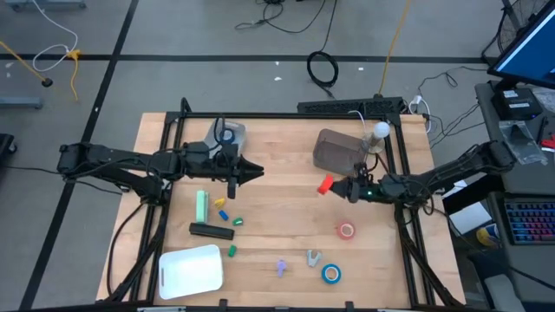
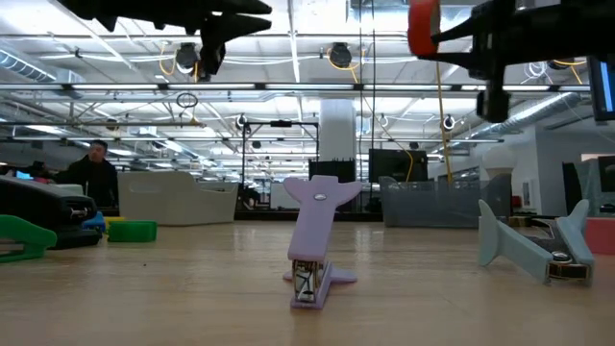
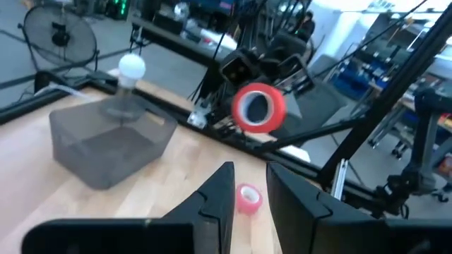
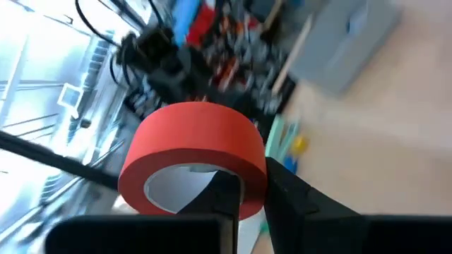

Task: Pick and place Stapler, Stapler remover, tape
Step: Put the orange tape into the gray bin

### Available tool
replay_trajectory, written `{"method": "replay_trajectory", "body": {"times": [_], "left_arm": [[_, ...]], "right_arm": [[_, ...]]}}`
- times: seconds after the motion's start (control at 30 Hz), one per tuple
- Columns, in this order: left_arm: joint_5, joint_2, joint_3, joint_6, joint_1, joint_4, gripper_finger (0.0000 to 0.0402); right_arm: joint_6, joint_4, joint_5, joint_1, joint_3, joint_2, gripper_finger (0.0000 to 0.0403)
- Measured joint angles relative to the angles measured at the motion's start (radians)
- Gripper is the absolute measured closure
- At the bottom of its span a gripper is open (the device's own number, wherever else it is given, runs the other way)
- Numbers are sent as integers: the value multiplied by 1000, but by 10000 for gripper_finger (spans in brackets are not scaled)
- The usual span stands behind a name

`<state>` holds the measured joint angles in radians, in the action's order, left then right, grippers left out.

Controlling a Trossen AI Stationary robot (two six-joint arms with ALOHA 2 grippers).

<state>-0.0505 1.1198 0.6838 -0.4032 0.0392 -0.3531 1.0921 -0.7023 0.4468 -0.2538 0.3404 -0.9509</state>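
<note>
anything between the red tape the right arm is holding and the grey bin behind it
Nothing visible. The right gripper holds the red ring-shaped tape roll above the table, just in front of the translucent grey plastic bin, with only open air between them.

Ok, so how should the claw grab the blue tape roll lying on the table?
Come straight down from above on the blue tape roll. It lies flat, hole facing up, so put one finger in the pale hole and one outside, pinching the ring's wall. The right claw seems to hold a red roll likewise.
</note>
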Motion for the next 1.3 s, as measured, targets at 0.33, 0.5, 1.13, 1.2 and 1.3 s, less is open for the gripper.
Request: {"method": "replay_trajectory", "body": {"times": [0.33,0.5,1.13,1.2,1.3], "left_arm": [[105,82,15,210,-96,-173,314],[158,147,40,264,-114,-203,313],[156,297,172,327,-89,-167,313],[156,297,172,326,-80,-161,313],[156,297,172,326,-71,-157,313]], "right_arm": [[-430,-87,23,124,184,-193,372],[-540,-62,21,154,272,-265,362],[-602,-56,-112,209,312,-326,371],[-592,-52,-115,208,312,-326,370],[-589,-53,-124,208,312,-326,370]]}}
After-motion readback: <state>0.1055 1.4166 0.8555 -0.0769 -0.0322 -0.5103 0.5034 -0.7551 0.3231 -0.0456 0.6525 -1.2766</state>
